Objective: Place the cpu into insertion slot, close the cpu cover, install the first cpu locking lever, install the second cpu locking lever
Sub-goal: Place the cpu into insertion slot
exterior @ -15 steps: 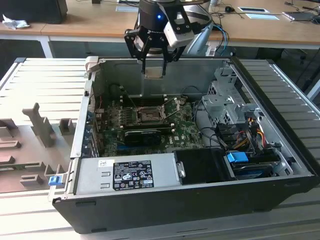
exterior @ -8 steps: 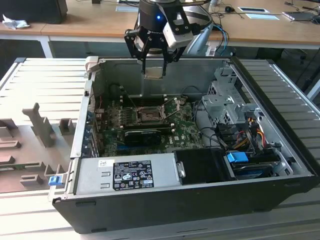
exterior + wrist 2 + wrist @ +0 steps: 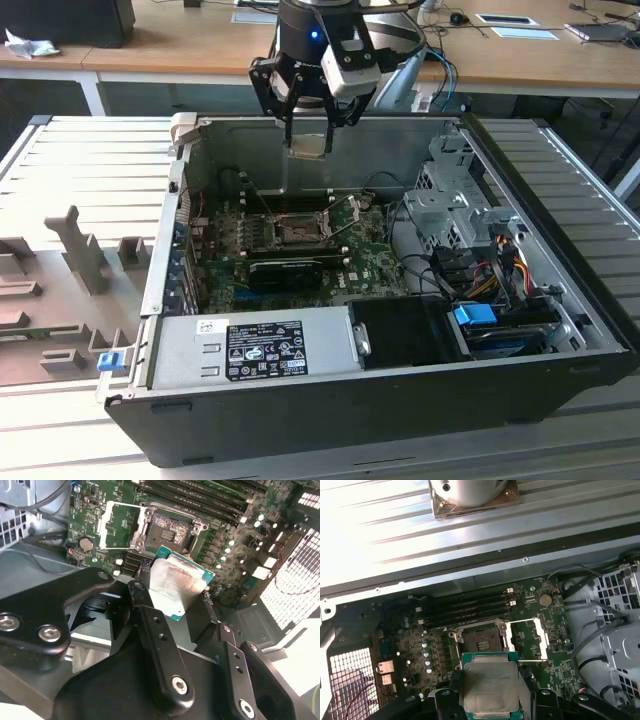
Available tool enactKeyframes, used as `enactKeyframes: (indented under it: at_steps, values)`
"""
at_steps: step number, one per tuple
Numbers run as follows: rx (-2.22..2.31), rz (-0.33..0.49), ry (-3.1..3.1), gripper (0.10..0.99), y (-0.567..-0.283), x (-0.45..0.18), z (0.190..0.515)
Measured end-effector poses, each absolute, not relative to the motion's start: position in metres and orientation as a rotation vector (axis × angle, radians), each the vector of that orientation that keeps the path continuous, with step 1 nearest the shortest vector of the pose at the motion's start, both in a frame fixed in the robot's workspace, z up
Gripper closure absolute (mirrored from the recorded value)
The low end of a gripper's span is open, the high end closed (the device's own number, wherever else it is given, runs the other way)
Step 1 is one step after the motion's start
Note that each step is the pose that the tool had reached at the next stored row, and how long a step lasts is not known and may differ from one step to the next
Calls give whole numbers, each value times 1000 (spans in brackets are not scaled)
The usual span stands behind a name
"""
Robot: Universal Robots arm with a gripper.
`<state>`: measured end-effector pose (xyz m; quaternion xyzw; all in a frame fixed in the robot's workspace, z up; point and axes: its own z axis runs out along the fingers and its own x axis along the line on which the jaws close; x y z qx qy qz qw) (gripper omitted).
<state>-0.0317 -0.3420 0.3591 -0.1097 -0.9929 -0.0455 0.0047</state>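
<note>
My gripper (image 3: 308,135) hangs over the open computer case, shut on the cpu (image 3: 307,146). The cpu is a flat square chip with a silver-grey top, and it shows between the black fingers in both wrist views (image 3: 177,587) (image 3: 489,685). It is held well above the green board, apart from it. Below lies the insertion slot (image 3: 297,232) (image 3: 172,529) (image 3: 482,641), a square socket with a dark centre that holds nothing. The cpu cover (image 3: 116,525) (image 3: 527,639), a silver frame with a square window, is flipped open to one side of the slot.
A long black expansion card (image 3: 283,270) lies just in front of the slot. The grey power supply (image 3: 255,350) fills the case's near side. A metal drive cage (image 3: 450,200) and cables stand at the exterior view's right. Memory slots (image 3: 465,611) run beside the socket.
</note>
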Motion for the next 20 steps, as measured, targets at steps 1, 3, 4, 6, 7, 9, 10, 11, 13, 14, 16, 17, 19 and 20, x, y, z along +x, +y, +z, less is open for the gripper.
enactKeyframes:
  at_steps: [1,3,4,6,7,9,10,11,13,14,16,17,19,20]
  values:
    - [-360,-142,-3109,557,-342,-32,359]
    - [-427,-142,-3102,557,-342,-32,359]
    - [-458,-142,-3099,557,-342,-32,359]
    - [-504,-141,-3093,557,-342,-32,359]
    - [-518,-140,-3091,557,-342,-32,358]
    - [-548,-139,-3087,557,-342,-32,358]
    - [-569,-139,-3084,557,-342,-32,358]
    - [-584,-139,-3082,557,-342,-32,358]
    - [-633,-137,-3074,557,-342,-32,358]
    - [-651,-137,-3071,557,-342,-32,358]
    - [-693,-136,-3063,557,-342,-32,358]
    - [-731,-135,-3055,557,-342,-32,358]
    - [-777,-135,-3045,557,-342,-32,357]
    - [-824,-135,-3034,557,-342,-32,357]
